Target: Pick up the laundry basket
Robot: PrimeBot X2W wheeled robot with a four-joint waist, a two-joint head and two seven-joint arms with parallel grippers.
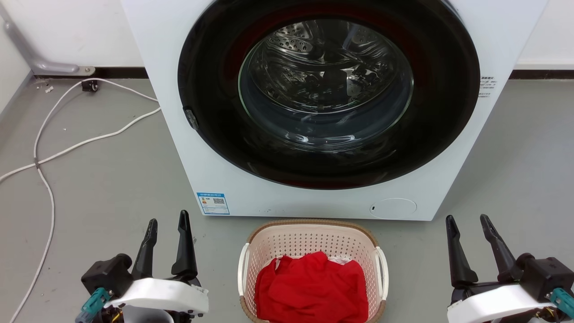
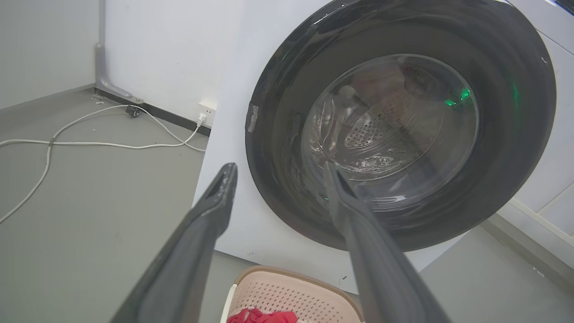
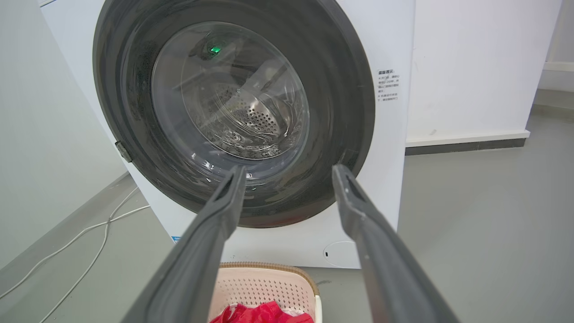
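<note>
The left gripper (image 1: 167,217) hangs released above the floor (image 1: 103,193), its two fingers spread with a clear gap and nothing between them. The right gripper (image 1: 467,218) is likewise released and empty, fingers parted. Between the two grippers, well apart from each, the basket (image 1: 314,240) stands upright on the floor; a white handle (image 1: 242,269) faces the left gripper and another (image 1: 382,271) faces the right. A crumpled red cloth (image 1: 311,287) lies inside it. Just beyond the basket, ahead of both grippers' fingertips, stands a white washer (image 1: 179,134) with its round dark door (image 1: 325,85) shut. Off to the left gripper's outer side, a white cable (image 1: 45,157) trails across the floor toward the wall.
</note>
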